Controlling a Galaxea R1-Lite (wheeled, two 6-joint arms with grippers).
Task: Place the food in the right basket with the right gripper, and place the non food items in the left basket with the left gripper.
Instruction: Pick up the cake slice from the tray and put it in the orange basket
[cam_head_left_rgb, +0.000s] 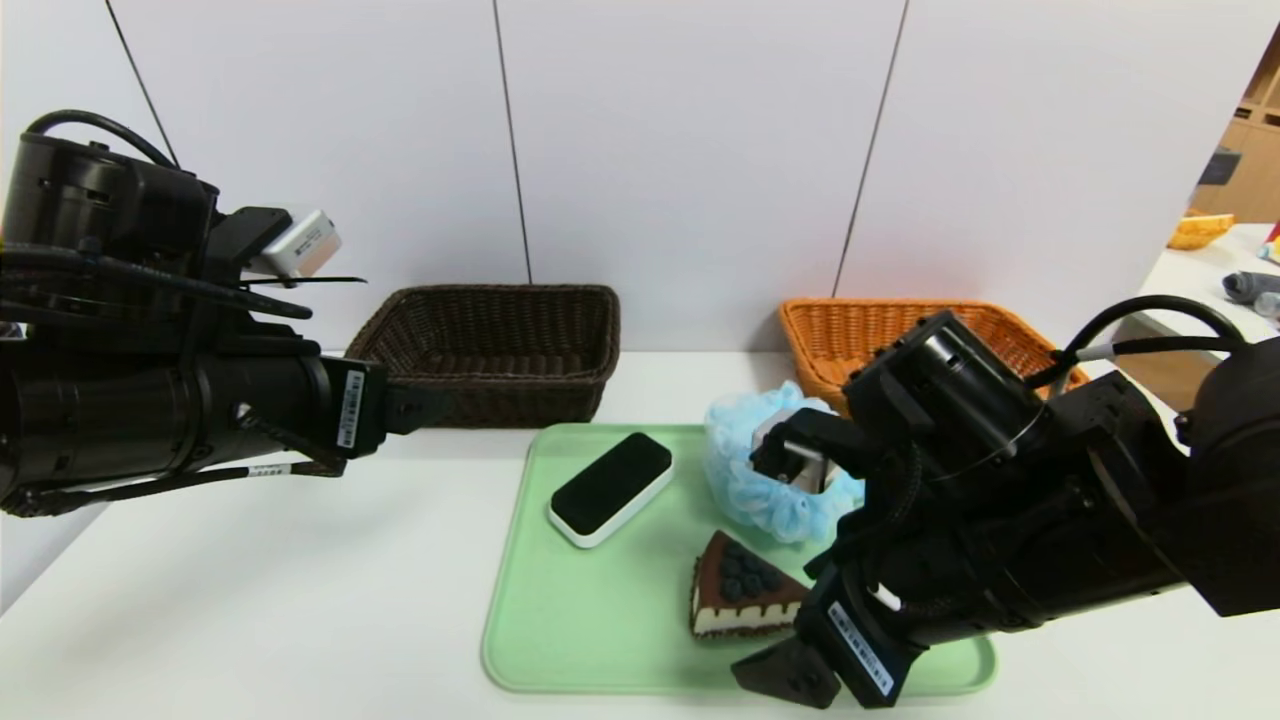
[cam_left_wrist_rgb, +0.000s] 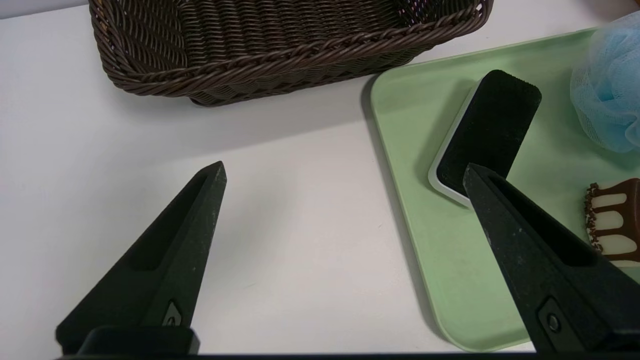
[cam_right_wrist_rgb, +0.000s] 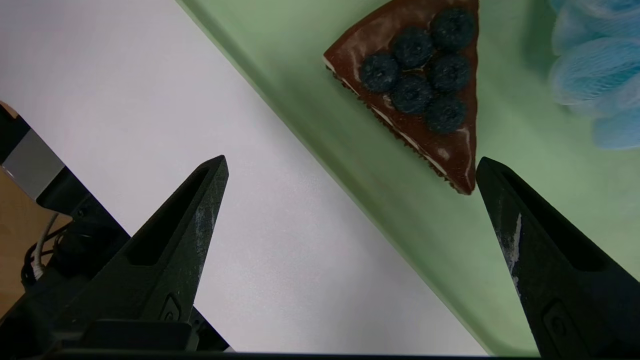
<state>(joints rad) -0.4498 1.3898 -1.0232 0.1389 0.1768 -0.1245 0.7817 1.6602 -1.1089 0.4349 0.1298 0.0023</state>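
Bright, even light; soft shadows beside the tray (cam_left_wrist_rgb: 450, 280) and dark basket (cam_left_wrist_rgb: 300, 55).

On the tray (cam_head_left_rgb: 580, 640) before me, the block (cam_head_left_rgb: 611, 485) lies toward the far left corner. I see the bath pouf (cam_head_left_rgb: 770, 465) near the far edge, right of the block. The cake slice (cam_head_left_rgb: 745, 590) sits nearer the near edge, before the pouf. Behind the tray, the left basket (cam_head_left_rgb: 490, 395) stands far left, the right basket (cam_head_left_rgb: 830, 350) far right.

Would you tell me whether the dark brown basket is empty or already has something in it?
Empty, as far as the head view shows: bare woven floor and walls inside the dark brown basket.
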